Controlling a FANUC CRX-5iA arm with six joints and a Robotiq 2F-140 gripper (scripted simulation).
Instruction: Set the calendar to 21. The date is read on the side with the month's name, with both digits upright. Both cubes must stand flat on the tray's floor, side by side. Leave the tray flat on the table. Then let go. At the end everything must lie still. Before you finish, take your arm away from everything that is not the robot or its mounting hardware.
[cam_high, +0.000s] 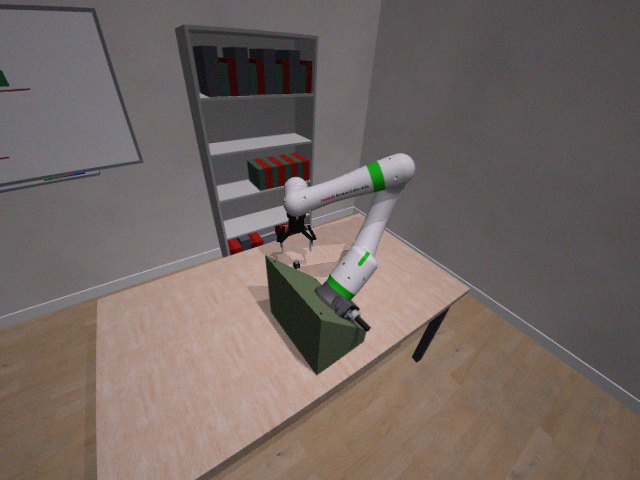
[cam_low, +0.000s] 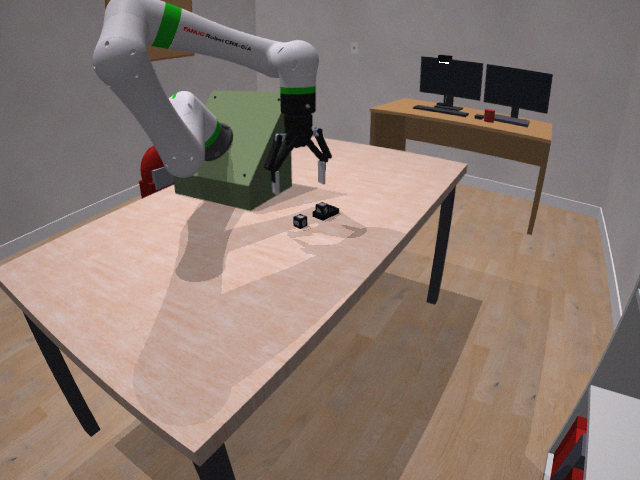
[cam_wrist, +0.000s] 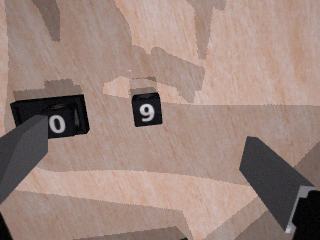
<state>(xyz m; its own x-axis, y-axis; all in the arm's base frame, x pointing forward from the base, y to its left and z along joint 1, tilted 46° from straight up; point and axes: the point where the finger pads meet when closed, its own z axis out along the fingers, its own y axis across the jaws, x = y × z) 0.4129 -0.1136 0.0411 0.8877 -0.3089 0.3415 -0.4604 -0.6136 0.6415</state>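
A small black tray (cam_wrist: 50, 116) lies on the table and holds one black cube whose top face shows 0 (cam_wrist: 56, 124). A second black cube (cam_wrist: 147, 110) stands alone on the table to the tray's right, its top face showing 9. In the exterior view the tray (cam_low: 326, 214) and the loose cube (cam_low: 300, 221) lie close together, apart from each other. My gripper (cam_low: 298, 179) hangs well above them, open and empty. In the wrist view its left finger (cam_wrist: 20, 150) overlaps the tray's corner and its right finger (cam_wrist: 272, 175) is far right.
A green robot pedestal (cam_low: 237, 147) stands just behind the cubes. The table's edge (cam_low: 413, 232) runs to the right of them. In the top view only the loose cube (cam_high: 296, 264) shows beyond the pedestal, and a bookshelf (cam_high: 255, 134) stands behind the table.
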